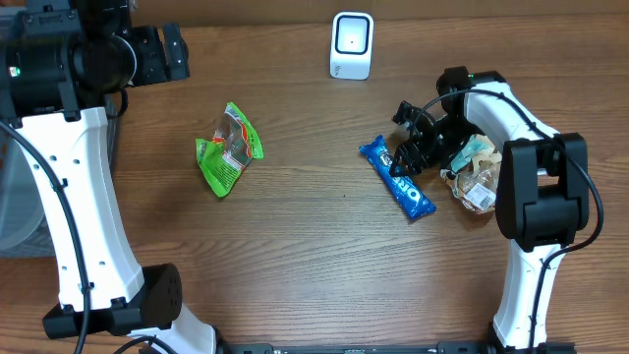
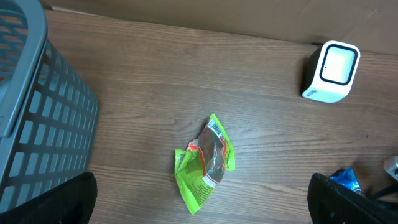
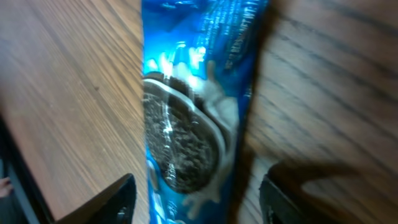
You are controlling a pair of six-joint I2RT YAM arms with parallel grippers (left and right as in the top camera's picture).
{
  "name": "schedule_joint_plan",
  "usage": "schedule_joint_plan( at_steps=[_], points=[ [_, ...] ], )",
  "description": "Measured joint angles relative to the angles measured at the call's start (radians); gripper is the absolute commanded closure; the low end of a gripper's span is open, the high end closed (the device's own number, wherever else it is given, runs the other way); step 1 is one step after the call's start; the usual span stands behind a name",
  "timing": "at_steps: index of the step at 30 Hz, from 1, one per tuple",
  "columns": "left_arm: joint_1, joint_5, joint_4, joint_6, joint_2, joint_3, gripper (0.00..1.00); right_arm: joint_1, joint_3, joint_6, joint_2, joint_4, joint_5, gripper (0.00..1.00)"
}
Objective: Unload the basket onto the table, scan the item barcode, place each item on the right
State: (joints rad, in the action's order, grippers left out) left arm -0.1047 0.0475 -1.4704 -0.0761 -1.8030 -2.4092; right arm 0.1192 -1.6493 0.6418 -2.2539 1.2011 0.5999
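Our right gripper hangs over the blue cookie pack just right of the centre of the table, jaws partly open astride it; we judge this the grasp, and next must close, lift and face its barcode to the scanner at the far edge.

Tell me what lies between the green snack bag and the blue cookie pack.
Nothing: the overhead view shows only bare wooden table between the green snack bag and the blue cookie pack.
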Motion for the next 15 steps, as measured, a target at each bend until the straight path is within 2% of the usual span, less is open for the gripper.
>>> schedule_joint_plan(
  at_steps=[1,4,5,12,15],
  points=[
    [0.000,0.000,0.001,0.000,0.000,0.000,0.00,0.000,0.008,0.006,0.000,-0.004,0.009,0.53],
    [0.000,0.000,0.001,0.000,0.000,0.000,0.00,-0.002,0.041,0.024,0.000,-0.018,0.037,0.91],
    [0.000,0.000,0.000,0.000,0.000,0.000,0.00,-0.002,0.047,0.024,0.000,-0.014,0.048,0.96],
    [0.000,0.000,0.001,0.000,0.000,0.000,0.00,-0.002,0.042,-0.076,0.000,0.052,0.053,0.96],
    [0.000,0.000,0.000,0.000,0.000,0.000,0.00,0.010,-0.035,-0.205,0.000,0.133,-0.076,0.96]
  ],
)
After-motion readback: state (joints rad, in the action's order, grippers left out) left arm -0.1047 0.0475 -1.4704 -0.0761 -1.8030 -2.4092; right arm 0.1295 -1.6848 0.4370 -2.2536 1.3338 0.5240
